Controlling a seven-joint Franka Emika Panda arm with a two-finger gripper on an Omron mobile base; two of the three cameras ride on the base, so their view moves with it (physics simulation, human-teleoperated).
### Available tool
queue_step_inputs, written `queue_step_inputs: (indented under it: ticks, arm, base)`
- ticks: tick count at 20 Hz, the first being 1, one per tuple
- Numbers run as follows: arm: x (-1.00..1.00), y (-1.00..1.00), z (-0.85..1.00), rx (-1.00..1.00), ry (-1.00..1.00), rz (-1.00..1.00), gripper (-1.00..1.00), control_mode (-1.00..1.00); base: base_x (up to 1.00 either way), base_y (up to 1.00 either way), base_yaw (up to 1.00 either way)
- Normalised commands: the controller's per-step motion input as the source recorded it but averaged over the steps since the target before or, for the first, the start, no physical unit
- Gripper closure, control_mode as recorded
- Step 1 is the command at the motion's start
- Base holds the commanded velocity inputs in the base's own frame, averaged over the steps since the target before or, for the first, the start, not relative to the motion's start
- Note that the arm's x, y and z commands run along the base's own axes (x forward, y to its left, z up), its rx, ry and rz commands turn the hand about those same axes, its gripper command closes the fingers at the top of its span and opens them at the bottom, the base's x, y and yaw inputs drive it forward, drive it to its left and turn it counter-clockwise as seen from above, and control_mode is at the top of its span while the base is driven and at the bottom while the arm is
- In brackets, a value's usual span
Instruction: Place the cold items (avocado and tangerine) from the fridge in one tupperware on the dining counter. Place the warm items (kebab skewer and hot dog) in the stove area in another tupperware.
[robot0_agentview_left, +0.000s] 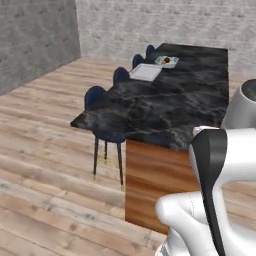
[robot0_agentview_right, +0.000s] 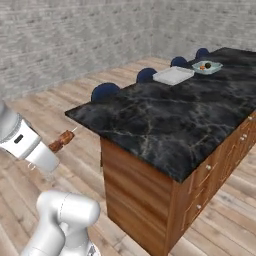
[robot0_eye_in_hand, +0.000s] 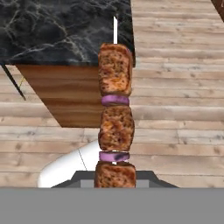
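A long black marble dining counter (robot0_agentview_right: 165, 120) on a wooden base was seen ahead, with a flat white tupperware tray (robot0_agentview_right: 173, 75) and a pale tupperware (robot0_agentview_right: 207, 66) holding two small items set near its far end. The brown, purple-ringed kebab skewer (robot0_eye_in_hand: 114, 122) was clamped in the closed claw (robot0_agentview_right: 52, 150), projecting straight out from the fingertips, held over the wooden floor just short of the counter's near corner.
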Motion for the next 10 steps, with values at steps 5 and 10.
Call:
queue_step_inputs:
  ticks: [5, 10]
  arm:
    - [0.00, 0.00, 0.00, 0.00, 0.00, 0.00, 1.00, 1.00]
    - [0.00, 0.00, 0.00, 0.00, 0.00, 0.00, 1.00, 1.00]
  base:
    - [0.53, 1.00, -0.41]
    - [0.48, 1.00, -0.40]
